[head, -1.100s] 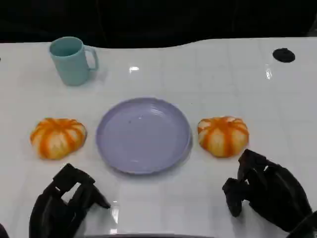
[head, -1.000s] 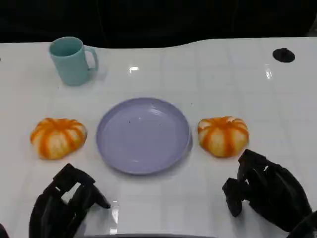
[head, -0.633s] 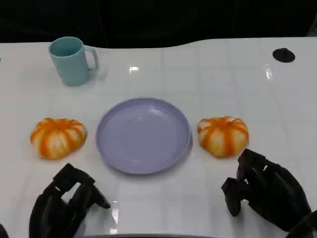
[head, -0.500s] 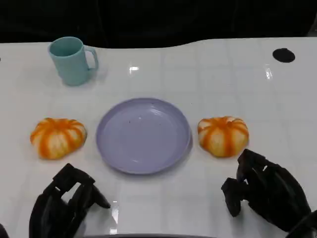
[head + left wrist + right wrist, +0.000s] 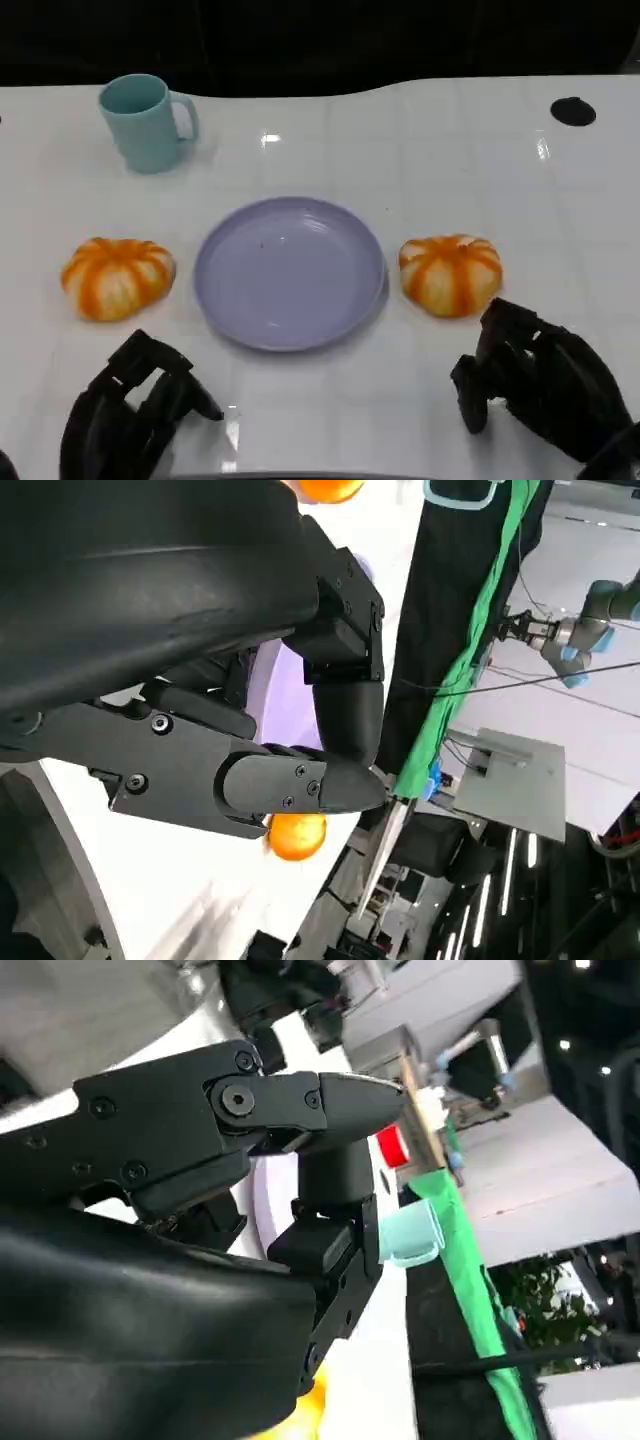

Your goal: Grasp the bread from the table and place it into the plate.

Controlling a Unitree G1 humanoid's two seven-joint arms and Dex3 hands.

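1. hands: my left hand [image 5: 135, 405] and right hand [image 5: 535, 385] hover low, fingers loosely apart, holding nothing.
2. right bread [image 5: 450, 274] just beside plate [image 5: 290, 272]; left bread [image 5: 117, 277] opposite, both on table [image 5: 440, 150].

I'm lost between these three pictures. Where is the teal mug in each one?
Head view: the teal mug stands far left on the table, beyond the purple plate.
Left wrist view: a sliver of it at the picture's edge, beside the green strip.
Right wrist view: it sits against that strip.
Shared landmark: the purple plate.
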